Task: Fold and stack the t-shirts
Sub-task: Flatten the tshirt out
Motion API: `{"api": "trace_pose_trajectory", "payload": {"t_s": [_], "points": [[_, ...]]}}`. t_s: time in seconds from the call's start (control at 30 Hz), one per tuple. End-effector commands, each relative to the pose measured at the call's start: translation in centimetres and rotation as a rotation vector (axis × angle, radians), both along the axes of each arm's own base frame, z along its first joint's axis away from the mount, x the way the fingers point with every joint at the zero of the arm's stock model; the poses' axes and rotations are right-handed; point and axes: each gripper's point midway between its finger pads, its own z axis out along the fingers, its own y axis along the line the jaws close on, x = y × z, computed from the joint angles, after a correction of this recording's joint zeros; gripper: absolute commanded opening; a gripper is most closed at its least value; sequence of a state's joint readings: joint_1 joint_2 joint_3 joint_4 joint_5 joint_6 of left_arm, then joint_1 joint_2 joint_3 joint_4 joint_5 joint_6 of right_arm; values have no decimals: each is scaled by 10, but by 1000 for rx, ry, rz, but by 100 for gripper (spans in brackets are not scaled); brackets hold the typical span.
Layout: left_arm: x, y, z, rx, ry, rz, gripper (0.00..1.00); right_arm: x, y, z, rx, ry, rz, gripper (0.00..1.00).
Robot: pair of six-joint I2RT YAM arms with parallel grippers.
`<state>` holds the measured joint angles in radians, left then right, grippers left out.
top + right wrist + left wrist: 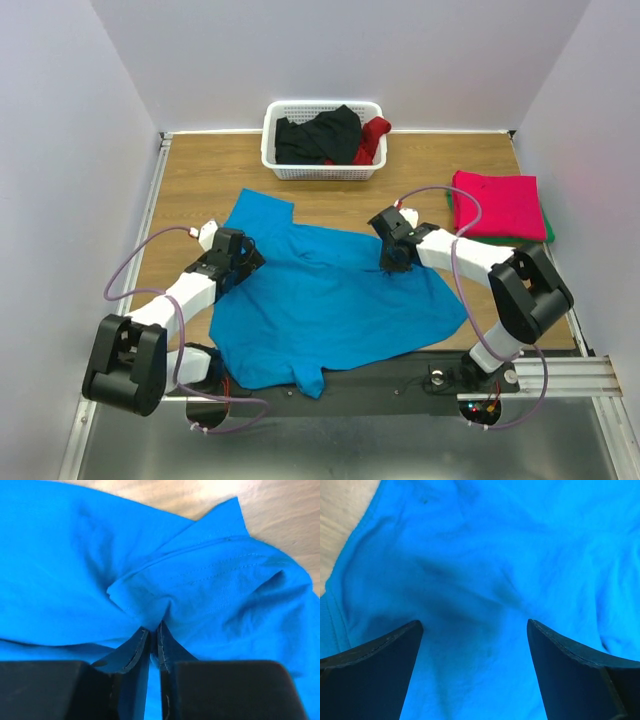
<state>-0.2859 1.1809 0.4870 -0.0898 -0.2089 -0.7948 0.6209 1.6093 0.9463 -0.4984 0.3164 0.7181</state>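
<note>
A turquoise-blue t-shirt [330,300] lies spread and rumpled across the middle of the table. My left gripper [238,262] is open just over the shirt's left edge; in the left wrist view [472,630] its fingers stand wide apart with blue cloth [485,570] between them. My right gripper [392,262] is shut on a pinched fold of the blue shirt near its right sleeve; the right wrist view [152,632] shows cloth [150,600] bunched at the tips. A folded magenta-red shirt [498,203] lies on a green one [547,232] at the right. Black [318,135] and dark red [372,140] shirts fill the basket.
The white lattice basket [322,168] stands at the back centre of the wooden table [200,180]. White walls close in the left, back and right. A metal rail [560,375] runs along the near edge by the arm bases.
</note>
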Motion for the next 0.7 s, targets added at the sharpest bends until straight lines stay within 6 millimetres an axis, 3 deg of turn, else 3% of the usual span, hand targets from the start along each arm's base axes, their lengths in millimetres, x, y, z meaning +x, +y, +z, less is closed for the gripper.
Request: {"api": "trace_pose_trajectory", "payload": {"t_s": [0.0, 0.1, 0.2, 0.27, 0.3, 0.33, 0.4, 0.43, 0.5, 0.53, 0.57, 0.6, 0.67], "points": [[3, 7, -12, 36, 33, 30, 98, 41, 3, 45, 32, -172, -68, 15], [12, 7, -12, 49, 35, 36, 98, 55, -5, 61, 68, -198, -102, 15], [17, 8, -13, 50, 48, 42, 98, 70, -24, 60, 105, -178, -163, 15], [25, 8, -12, 56, 45, 43, 98, 87, -37, 67, 109, -193, -198, 15], [30, 7, -11, 60, 45, 41, 98, 93, -41, 61, 97, -177, -198, 18], [34, 8, -10, 66, 44, 42, 98, 109, -46, 71, 105, -204, -211, 19], [41, 9, -11, 81, 48, 40, 98, 125, -49, 71, 103, -199, -203, 21], [47, 8, -12, 86, 56, 38, 98, 132, -52, 57, 83, -169, -192, 22], [53, 9, -14, 93, 65, 36, 98, 161, -65, 67, 114, -193, -228, 26], [60, 8, -18, 100, 74, 31, 97, 171, -84, 50, 110, -164, -287, 27], [63, 8, -18, 102, 80, 29, 94, 181, -91, 52, 115, -173, -306, 30], [69, 9, -19, 107, 88, 24, 94, 196, -96, 61, 127, -200, -314, 47], [75, 10, -17, 112, 84, 22, 95, 210, -110, 59, 122, -204, -324, 63]]}}
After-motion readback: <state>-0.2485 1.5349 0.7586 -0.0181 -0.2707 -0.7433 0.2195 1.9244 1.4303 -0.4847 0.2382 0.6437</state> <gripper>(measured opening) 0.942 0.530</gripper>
